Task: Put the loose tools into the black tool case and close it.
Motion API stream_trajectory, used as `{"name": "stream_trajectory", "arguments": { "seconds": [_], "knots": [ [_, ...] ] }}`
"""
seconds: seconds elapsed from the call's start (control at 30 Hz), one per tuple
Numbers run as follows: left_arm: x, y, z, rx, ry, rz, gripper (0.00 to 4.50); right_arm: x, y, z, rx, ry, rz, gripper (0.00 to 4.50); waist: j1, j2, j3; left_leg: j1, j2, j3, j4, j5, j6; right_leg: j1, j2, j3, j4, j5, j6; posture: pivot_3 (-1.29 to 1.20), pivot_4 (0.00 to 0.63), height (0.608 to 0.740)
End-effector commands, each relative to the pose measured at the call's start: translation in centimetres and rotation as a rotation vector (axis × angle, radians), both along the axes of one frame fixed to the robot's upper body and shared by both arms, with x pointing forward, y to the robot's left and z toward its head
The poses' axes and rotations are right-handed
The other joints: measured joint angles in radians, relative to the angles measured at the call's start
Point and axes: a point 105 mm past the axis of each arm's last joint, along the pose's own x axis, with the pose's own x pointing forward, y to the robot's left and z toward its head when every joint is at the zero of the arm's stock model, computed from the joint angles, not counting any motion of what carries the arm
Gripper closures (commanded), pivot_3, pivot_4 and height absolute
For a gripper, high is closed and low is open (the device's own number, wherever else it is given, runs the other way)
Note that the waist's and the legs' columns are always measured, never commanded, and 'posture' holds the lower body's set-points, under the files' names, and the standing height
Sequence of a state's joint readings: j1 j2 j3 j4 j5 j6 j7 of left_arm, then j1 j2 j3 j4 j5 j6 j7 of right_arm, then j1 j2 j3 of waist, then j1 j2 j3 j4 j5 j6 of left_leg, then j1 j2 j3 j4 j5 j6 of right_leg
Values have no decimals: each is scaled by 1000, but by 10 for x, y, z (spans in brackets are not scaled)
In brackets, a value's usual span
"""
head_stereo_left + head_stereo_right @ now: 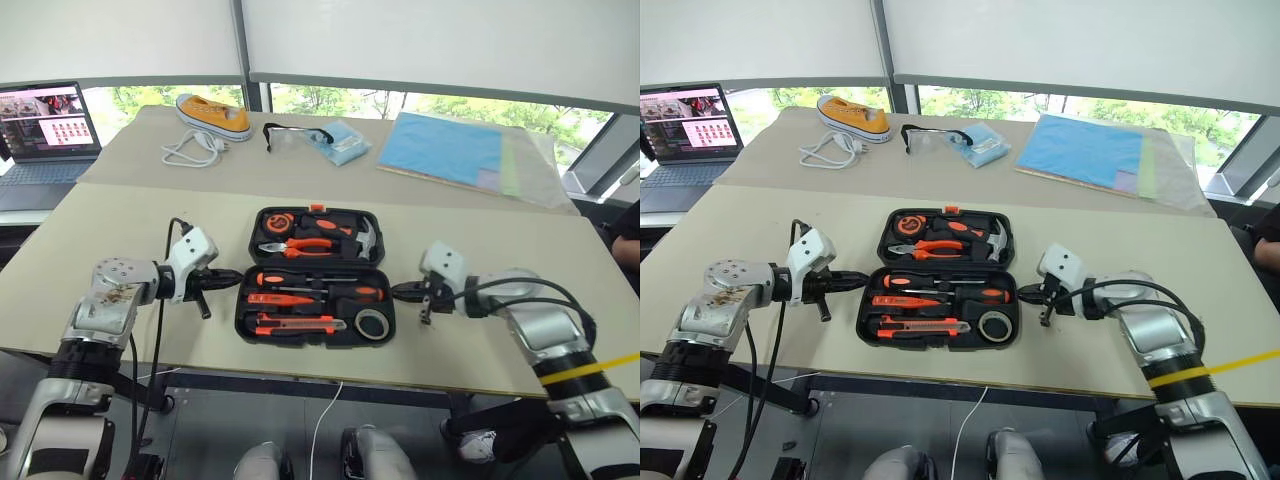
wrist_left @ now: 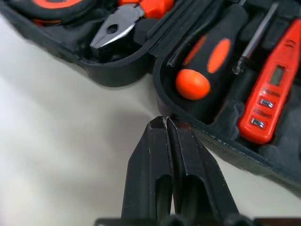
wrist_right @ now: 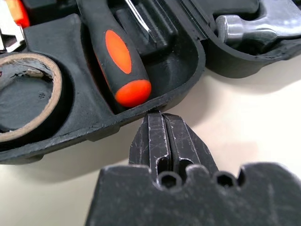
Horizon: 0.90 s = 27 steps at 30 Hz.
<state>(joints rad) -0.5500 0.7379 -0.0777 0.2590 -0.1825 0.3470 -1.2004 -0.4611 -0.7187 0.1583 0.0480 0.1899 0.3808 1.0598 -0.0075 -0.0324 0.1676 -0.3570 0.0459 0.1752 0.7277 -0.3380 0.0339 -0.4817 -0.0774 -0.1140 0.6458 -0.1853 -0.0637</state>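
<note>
The black tool case lies open and flat on the table, with both halves facing up. Its near half holds two screwdrivers, the orange tester, the utility knife and the tape roll. Pliers, a hammer and a tape measure sit in the far half. My left gripper is shut, its tips at the near half's left rim beside a screwdriver handle. My right gripper is shut too, its tips against the right rim.
On the second table behind the case lie a yellow shoe, a white cable, safety glasses, a blue mask and blue sheets. An open laptop stands far left. The table's front edge runs just below the case.
</note>
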Motion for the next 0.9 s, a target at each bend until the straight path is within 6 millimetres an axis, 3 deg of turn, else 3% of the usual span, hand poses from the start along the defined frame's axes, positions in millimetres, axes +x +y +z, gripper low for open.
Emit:
{"name": "stream_trajectory", "arguments": {
  "seconds": [0.03,0.17,0.4,0.57,0.7,0.9],
  "knots": [
    [-24,-53,15,-45,-25,-283,4344,-27,34,25,104,-62,179,4500,2,0,0,0,0,0,0,0,0,0,0,0,0,0,0,0,150,718],
    [-29,-47,3,11,-15,-294,4344,-33,26,16,78,-61,125,4500,1,0,0,0,0,-4,0,0,0,0,0,0,0,-2,3,0,150,718],
    [-17,-21,-4,72,-46,-197,4344,-39,8,9,56,-48,40,4500,2,0,0,4,0,-5,0,0,0,2,0,6,1,-4,7,0,150,718],
    [-16,9,-8,98,2,-98,4344,-37,-8,13,36,-24,-29,4500,-1,0,0,4,1,-5,0,0,0,3,1,8,1,-4,7,0,150,718],
    [-15,26,12,-79,115,27,3405,-16,-17,31,101,1,-141,3471,-12,0,0,4,1,-5,1,0,0,2,2,8,1,-4,7,0,150,718],
    [14,21,40,-256,183,207,1197,16,-1,55,284,102,-253,1437,-6,0,0,5,2,-5,3,1,-1,4,2,9,2,-4,6,0,150,718]
  ]
}}
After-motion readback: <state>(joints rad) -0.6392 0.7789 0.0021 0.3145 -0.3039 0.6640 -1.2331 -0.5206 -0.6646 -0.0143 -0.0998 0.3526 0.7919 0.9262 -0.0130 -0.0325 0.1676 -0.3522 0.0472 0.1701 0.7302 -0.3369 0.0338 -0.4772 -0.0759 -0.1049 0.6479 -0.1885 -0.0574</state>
